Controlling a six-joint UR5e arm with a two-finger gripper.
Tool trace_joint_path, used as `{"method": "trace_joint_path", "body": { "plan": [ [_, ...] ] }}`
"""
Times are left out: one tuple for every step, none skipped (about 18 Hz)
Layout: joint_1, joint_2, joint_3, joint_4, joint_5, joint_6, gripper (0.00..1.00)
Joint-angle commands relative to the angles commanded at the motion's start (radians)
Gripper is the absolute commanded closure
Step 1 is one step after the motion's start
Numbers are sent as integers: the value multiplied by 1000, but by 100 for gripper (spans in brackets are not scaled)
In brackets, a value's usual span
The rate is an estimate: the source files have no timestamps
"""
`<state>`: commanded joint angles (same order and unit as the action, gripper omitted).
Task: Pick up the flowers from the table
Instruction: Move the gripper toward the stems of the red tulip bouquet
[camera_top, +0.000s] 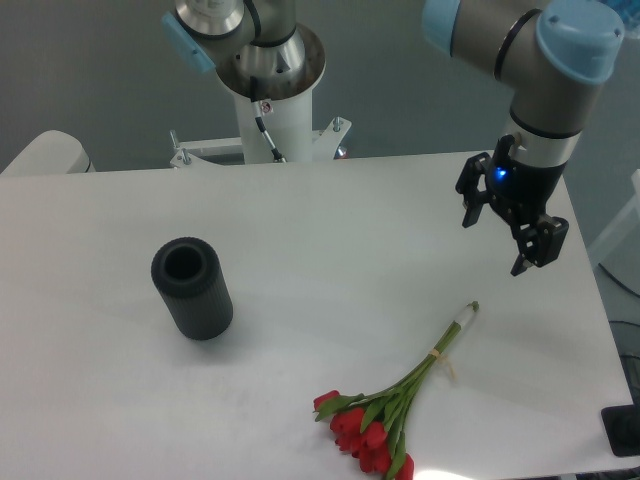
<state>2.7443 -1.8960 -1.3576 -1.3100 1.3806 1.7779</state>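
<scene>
The flowers (400, 398), a tied bunch of red tulips with green stems, lie flat on the white table (330, 250) near its front edge, blooms toward the front, stem ends pointing up and right. My gripper (494, 247) hangs above the table's right side, above and to the right of the stem ends, apart from them. Its two dark fingers are spread open with nothing between them.
A dark ribbed cylinder vase (193, 288) stands on the left half of the table, mouth tilted toward the camera. The arm's white base (270, 100) stands at the table's far edge. The table's right edge runs just beyond the gripper.
</scene>
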Motion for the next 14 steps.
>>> {"method": "trace_joint_path", "body": {
  "plan": [
    [0, -2, -6, 2, 0, -2, 0],
    [0, 0, -18, 3, 0, 0, 0],
    [0, 0, -21, 12, 0, -2, 0],
    [-5, 0, -21, 26, 0, -3, 0],
    [-15, -2, -25, 31, 0, -20, 0],
    [-20, -2, -28, 35, 0, -52, 0],
    [-25, -3, -32, 44, 2, -90, 0],
    [-38, -3, -41, 55, 2, -125, 0],
    [-52, -3, -46, 66, 3, -159, 0],
    [-63, -5, -48, 77, 5, -193, 0],
    [-75, -6, -57, 80, 5, -231, 0],
    [-90, -9, -64, 83, 6, -276, 0],
    [-107, -14, -71, 103, 9, -325, 0],
    [-124, -15, -84, 121, 11, -375, 0]
  ]
}}
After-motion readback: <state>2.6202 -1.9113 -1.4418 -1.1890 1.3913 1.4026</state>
